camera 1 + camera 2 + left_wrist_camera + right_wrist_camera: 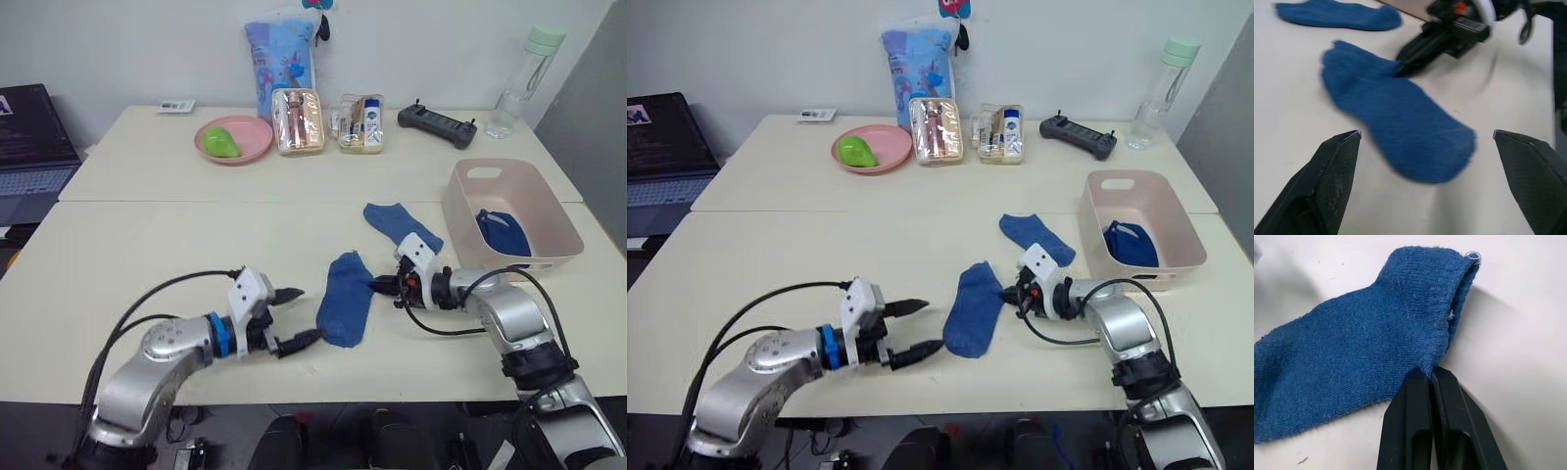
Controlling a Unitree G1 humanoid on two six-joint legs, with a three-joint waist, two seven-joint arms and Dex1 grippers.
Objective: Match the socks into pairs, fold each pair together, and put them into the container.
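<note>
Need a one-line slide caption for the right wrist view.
Right gripper pinches the edge of a medium-blue sock lying flat on the table.

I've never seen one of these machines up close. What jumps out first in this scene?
Two metal arms reach over a pale table toward a medium blue sock lying flat near the front edge. The right gripper is pinched shut on that sock's edge, while the left gripper hangs open just beside its toe end. A second blue sock lies farther back, and a pink tub on the robot's right already holds dark blue socks.
</note>
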